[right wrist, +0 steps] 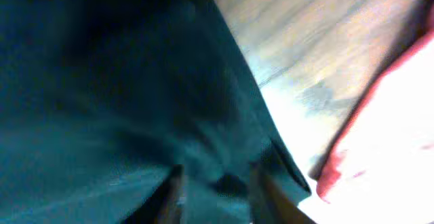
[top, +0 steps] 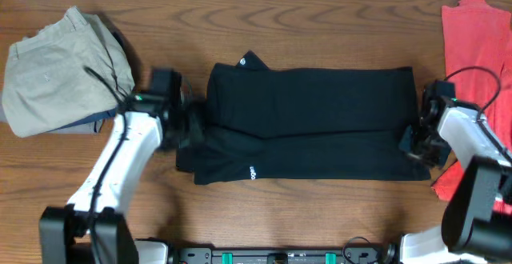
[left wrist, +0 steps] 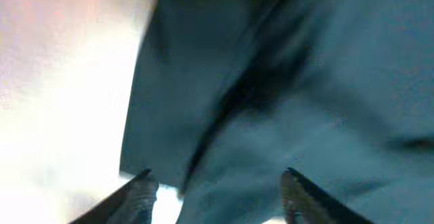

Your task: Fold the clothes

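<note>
Showing white against the black shirt [top: 320,120] are two small logo marks [top: 250,172], one near the front edge and one on the tab at the back edge; both are too small to read, and no other writing can be seen.

The shirt lies folded into a wide band on the wooden table [top: 320,216], stretched between the two arms. The left gripper [top: 190,128] sits at the shirt's left end. In its wrist view the fingers [left wrist: 139,197] stand wide apart. Beyond them a dark fold edge runs away from the tips, with pale table to one side. Nothing is clamped.

The right gripper [top: 412,140] is at the shirt's opposite end. Its fingers [right wrist: 173,197] are drawn close together with a ridge of black cloth between them, but they are opening, not pinching the shirt's edge; the view is blurred.

Khaki trousers [top: 56,76] lie in a heap behind and outward of the left gripper, apart from the shirt. A coral-red garment [top: 476,40] lies outward of the right gripper, near the shirt's corner but not touching it.
</note>
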Controlling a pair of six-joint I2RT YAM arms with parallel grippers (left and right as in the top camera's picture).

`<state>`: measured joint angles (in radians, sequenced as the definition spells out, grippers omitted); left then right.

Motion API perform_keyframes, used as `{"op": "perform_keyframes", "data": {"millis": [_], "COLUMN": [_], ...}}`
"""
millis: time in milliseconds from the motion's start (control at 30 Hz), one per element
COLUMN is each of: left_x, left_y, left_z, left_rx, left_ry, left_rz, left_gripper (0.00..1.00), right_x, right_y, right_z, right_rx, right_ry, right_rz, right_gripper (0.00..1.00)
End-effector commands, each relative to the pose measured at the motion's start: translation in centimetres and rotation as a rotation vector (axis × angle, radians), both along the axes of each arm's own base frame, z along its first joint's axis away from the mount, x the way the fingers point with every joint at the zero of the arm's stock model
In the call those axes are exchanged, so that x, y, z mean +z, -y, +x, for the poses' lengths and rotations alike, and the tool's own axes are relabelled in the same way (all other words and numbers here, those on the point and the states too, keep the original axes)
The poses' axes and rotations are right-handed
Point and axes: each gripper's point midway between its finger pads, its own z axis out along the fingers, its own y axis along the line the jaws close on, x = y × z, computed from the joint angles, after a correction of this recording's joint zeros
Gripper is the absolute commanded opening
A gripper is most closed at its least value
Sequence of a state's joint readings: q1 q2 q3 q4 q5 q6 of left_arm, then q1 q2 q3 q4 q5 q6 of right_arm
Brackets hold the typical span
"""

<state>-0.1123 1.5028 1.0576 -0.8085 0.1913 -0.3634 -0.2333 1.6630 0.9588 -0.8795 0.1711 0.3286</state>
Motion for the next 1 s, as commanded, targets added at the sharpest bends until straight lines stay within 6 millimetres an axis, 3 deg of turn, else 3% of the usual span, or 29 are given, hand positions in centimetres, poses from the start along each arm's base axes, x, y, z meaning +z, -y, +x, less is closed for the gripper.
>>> {"op": "perform_keyframes", "data": {"millis": [0, 100, 233, 500, 767, 967], "left_x": [4.7, 6.4, 6.3, 2.5, -0.7, -2.7], "left_y": [0.0, 0.4, 1.0, 5.2, 8.4, 9.7], "left_z": [4.8, 8.4, 12.8, 19.9, 22.8, 22.9], "left_rx": [-0.061, -0.117, -0.163, -0.309, -0.363, -0.384], "left_ry": [0.185, 0.28, 0.352, 0.497, 0.582, 0.571], "left_rz": [0.026, 0.036, 0.045, -0.024, -0.035, -0.041], "left_gripper": [0.65, 0.73, 0.77, 0.77, 0.77, 0.77], "right_x": [5.3, 8.9, 11.5, 11.3, 10.9, 10.8], "right_y": [-0.7, -1.9, -3.3, -4.3, -5.0, -5.1], "right_z": [4.6, 6.9, 7.9, 6.7, 5.7, 5.4], "right_rx": [0.072, 0.144, 0.195, 0.199, 0.208, 0.206], "right_ry": [0.215, 0.354, 0.448, 0.412, 0.368, 0.353], "right_rz": [0.021, 0.074, 0.131, 0.184, 0.201, 0.205], "right_gripper": [0.44, 0.52, 0.59, 0.6, 0.6, 0.6]}}
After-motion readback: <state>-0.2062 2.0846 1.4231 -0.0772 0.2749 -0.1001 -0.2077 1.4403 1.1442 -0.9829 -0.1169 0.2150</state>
